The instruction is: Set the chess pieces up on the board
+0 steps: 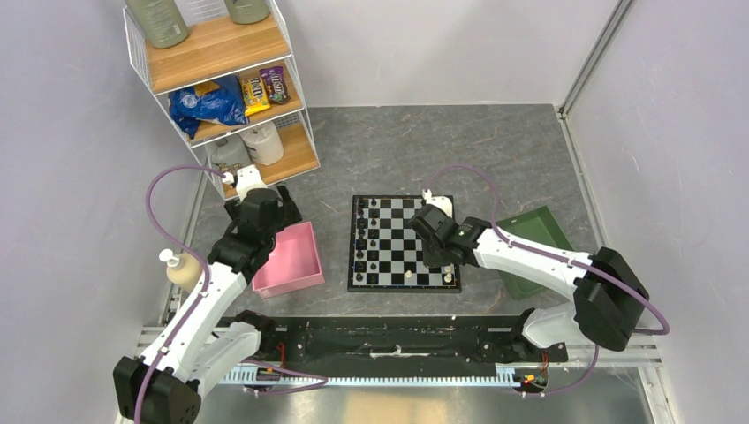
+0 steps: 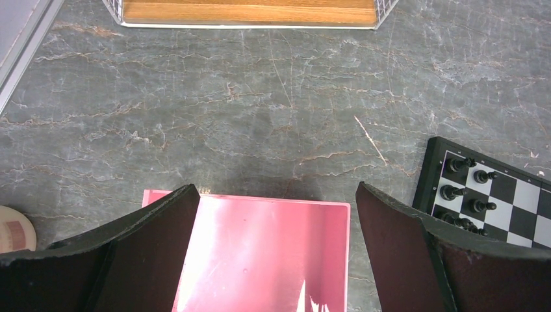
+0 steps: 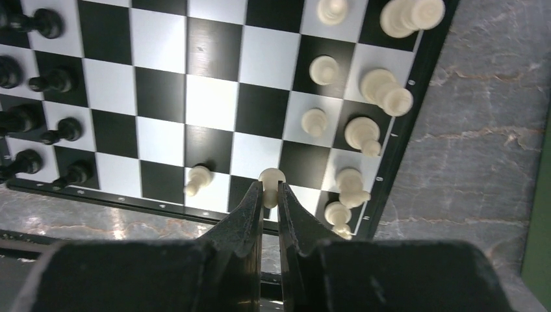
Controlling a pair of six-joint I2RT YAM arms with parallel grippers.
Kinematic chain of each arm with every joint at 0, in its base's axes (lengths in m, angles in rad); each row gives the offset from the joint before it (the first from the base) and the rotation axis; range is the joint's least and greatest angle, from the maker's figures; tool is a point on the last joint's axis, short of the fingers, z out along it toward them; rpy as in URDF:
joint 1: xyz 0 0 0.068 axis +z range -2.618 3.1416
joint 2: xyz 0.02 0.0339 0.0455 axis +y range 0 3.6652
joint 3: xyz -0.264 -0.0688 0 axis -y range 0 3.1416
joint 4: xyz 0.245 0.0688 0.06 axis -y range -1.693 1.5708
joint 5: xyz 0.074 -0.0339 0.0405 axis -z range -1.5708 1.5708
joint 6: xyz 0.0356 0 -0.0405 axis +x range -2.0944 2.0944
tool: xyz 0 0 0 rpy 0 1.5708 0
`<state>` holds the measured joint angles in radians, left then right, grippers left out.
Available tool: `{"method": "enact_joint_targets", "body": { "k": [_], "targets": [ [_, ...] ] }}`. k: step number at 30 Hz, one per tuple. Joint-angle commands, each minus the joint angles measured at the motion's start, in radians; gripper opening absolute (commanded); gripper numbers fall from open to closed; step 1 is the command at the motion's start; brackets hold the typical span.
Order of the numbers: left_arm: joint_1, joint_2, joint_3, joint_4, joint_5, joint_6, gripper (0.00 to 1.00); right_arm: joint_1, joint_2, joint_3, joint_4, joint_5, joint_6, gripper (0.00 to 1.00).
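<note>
Currently the right gripper (image 3: 270,192) pinches a cream-white pawn (image 3: 271,176) to seat it upright on the board (image 3: 211,101), while the left gripper (image 2: 276,192) hangs wide open over the pink tray (image 2: 260,253).

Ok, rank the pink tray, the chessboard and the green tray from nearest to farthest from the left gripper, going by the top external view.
1. pink tray: right below the left gripper, on the left side of the table.
2. chessboard: to the tray's right, mid-table.
3. green tray: farthest, beyond the chessboard on the right side.
</note>
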<state>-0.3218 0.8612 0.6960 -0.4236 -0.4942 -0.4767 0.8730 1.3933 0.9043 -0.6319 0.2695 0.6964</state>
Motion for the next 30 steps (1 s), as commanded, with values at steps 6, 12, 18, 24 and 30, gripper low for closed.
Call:
{"method": "enact_joint_targets", "body": {
  "k": [6,12,18,24,30],
  "targets": [
    [0.004,-0.009,0.007,0.022,-0.004,0.024,1.00,-0.049,-0.052,-0.057,-0.018,0.028,0.036,0.17],
    [0.005,-0.011,0.004,0.023,-0.001,0.022,1.00,-0.063,-0.025,-0.070,0.013,0.021,0.028,0.18],
    [0.006,-0.013,0.000,0.022,-0.004,0.023,1.00,-0.065,0.005,-0.067,0.047,0.005,0.024,0.18],
    [0.006,-0.010,-0.007,0.023,-0.005,0.022,1.00,-0.065,0.020,-0.070,0.054,0.006,0.023,0.19],
    [0.006,-0.011,-0.012,0.023,-0.009,0.024,1.00,-0.065,0.024,-0.074,0.043,0.018,0.026,0.19]
  ]
}}
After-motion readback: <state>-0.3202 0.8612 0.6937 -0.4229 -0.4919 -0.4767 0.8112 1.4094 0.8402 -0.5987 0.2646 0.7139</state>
